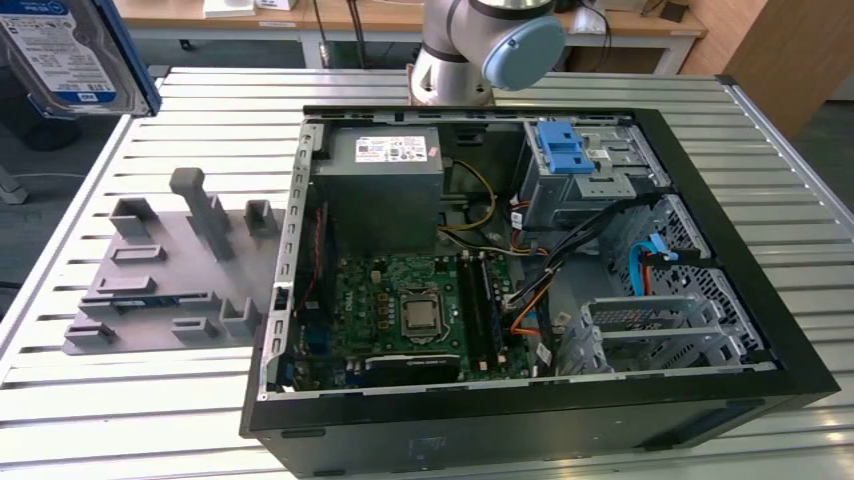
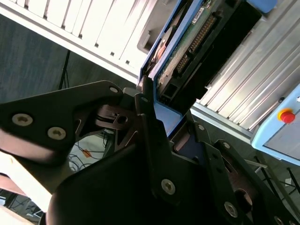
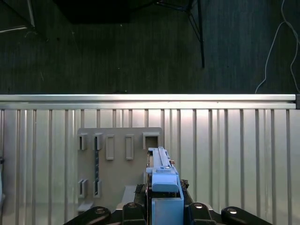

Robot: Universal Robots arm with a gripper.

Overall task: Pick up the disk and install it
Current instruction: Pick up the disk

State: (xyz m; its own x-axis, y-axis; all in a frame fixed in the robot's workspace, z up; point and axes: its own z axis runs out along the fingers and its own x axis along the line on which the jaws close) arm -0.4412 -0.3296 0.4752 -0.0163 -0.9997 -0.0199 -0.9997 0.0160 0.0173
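The end effector (image 2: 164,110) is clamped on the disk (image 1: 64,55), whose long axis points straight out from it toward the desk (image 1: 134,420), high above the holder (image 3: 117,164) and well apart from the case (image 1: 507,430).

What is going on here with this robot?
The robot arm's gripper holds the flat silver metal hard disk in its blue plastic carrier, jaws shut on it. The disk hangs in the air over the grey plastic fixture plate, apart from the open black computer case. It is not installed yet.
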